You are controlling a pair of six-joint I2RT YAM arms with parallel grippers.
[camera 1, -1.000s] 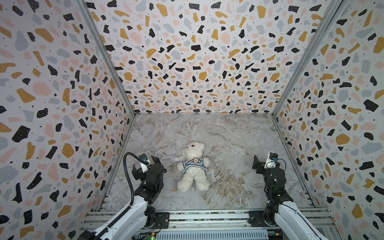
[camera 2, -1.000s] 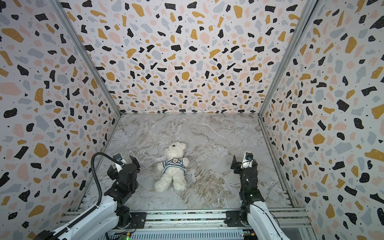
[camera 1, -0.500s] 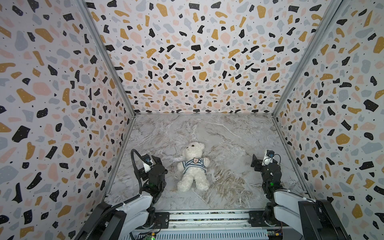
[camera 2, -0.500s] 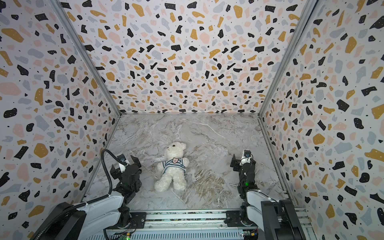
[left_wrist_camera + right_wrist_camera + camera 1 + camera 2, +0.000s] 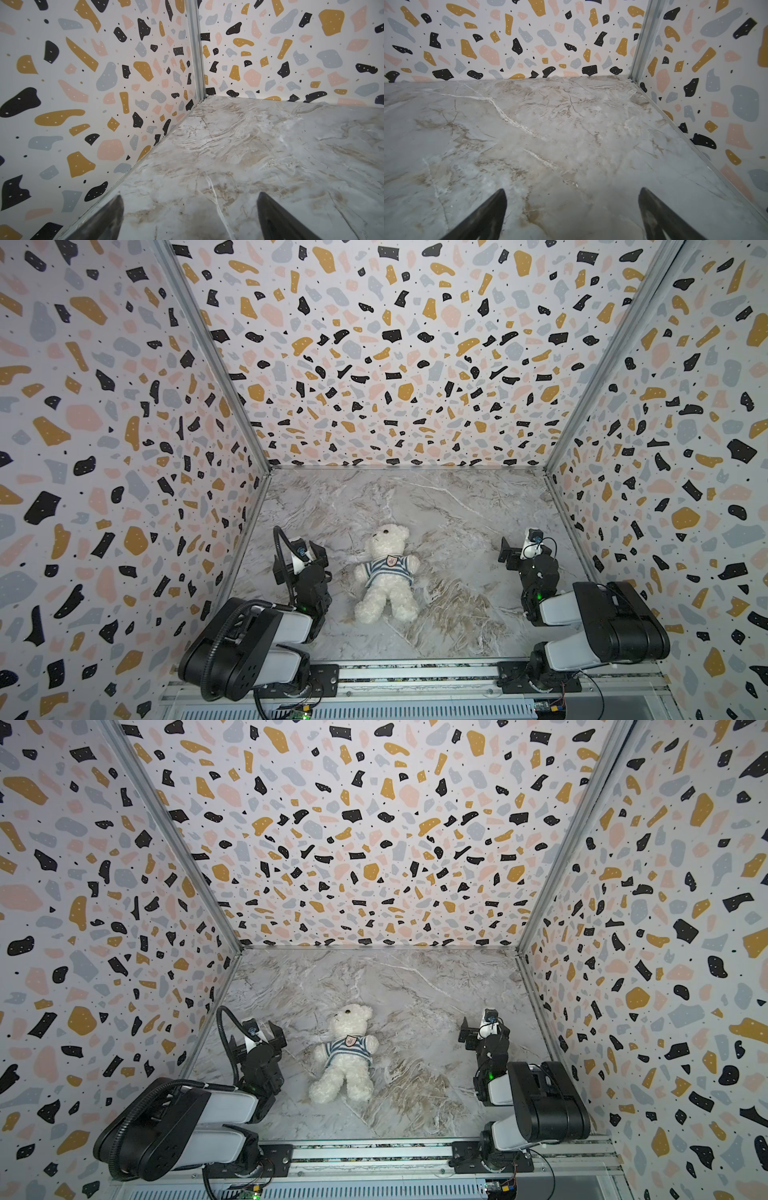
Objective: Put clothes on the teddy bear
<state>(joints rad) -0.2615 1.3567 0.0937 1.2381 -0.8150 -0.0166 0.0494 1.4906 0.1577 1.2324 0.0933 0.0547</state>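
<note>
The teddy bear (image 5: pixel 384 595) is seen lying on its back on the marble table (image 5: pixel 457 510), in the lower middle of both top views, between the two arms and touched by neither. A striped shirt (image 5: pixel 386 571) is worn over its chest, with both bear arms through the sleeves. The dressing step is judged as done. The left gripper (image 5: pixel 189 197) and the right gripper (image 5: pixel 571 192) are held with the jaws spread wide and nothing between them, over bare table. For the next move probably only a check of the shirt hem is needed.
</note>
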